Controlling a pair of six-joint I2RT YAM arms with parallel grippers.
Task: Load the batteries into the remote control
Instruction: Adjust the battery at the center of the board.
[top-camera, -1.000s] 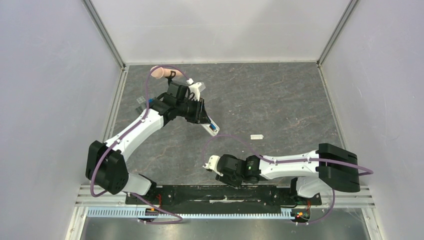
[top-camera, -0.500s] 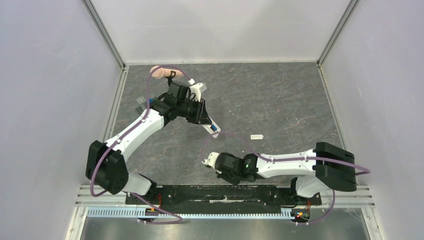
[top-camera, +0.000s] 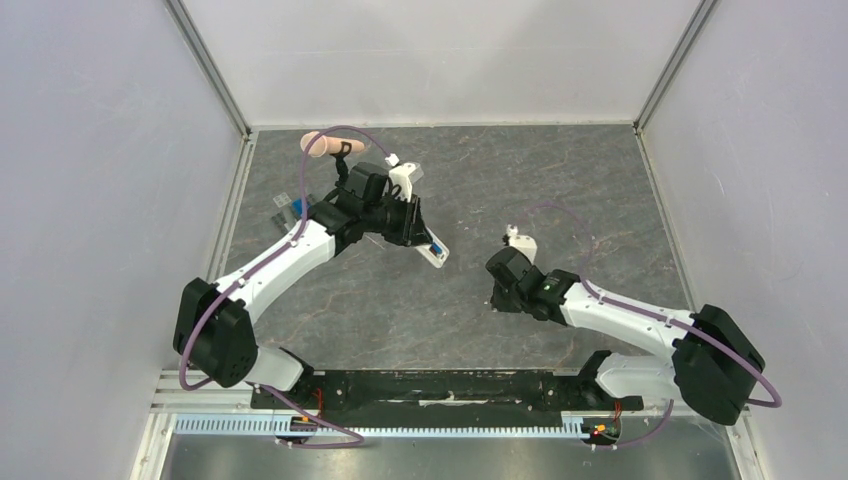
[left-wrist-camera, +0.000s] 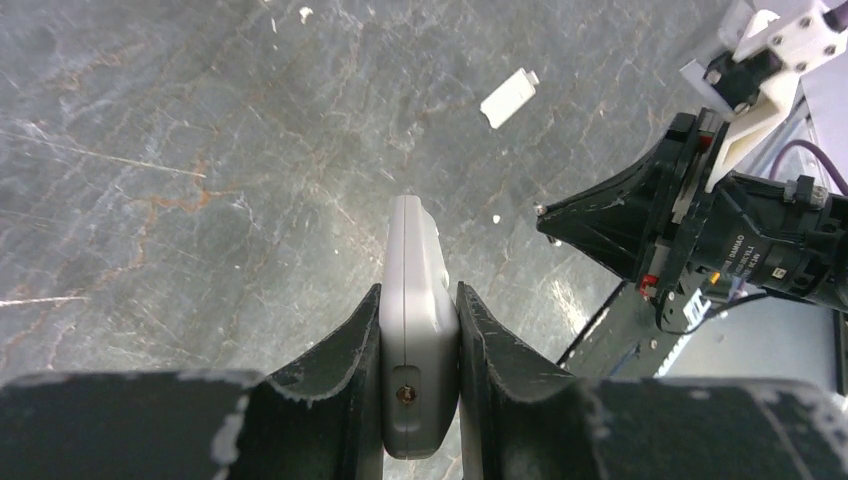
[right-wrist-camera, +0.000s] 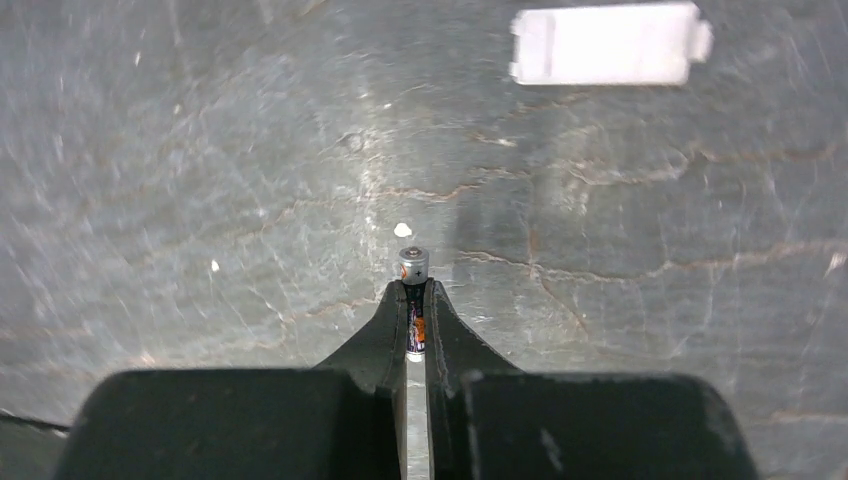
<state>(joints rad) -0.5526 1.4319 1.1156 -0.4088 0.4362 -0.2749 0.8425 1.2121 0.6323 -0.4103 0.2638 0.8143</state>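
R gripper (right-wrist-camera: 417, 310) is clenched on the dark battery (right-wrist-camera: 413, 300), fingers pinching its body w/ the silvery tip poking out ahead, prob so that end can lead into the slot. L gripper (left-wrist-camera: 420, 330) is clamped on the remote control (left-wrist-camera: 413, 300), gripping its long sides near one end so the rest juts free toward the R arm; in the top view a blue battery (top-camera: 434, 246) already shows in the open bay of the remote, so judging from that, one cell is in and this dark one is the second. Landmark = remote: the R gripper sits to its right, apart from it, w/ bare table (top-camera: 560, 190) between them. A small white flat piece (right-wrist-camera: 606, 43), likely the battery cover, lies on the table just beyond the R gripper's tip, further from the remote than the gripper. Behind the remote's held end, toward the far-left corner, are the pink microphone (top-camera: 320, 144) and a blue brick (top-camera: 297, 204); both well clear of the approach path. Room: the side of the remote facing the R arm is open, walls far off; only the cover piece is near the R gripper, so a low swing could knock it.
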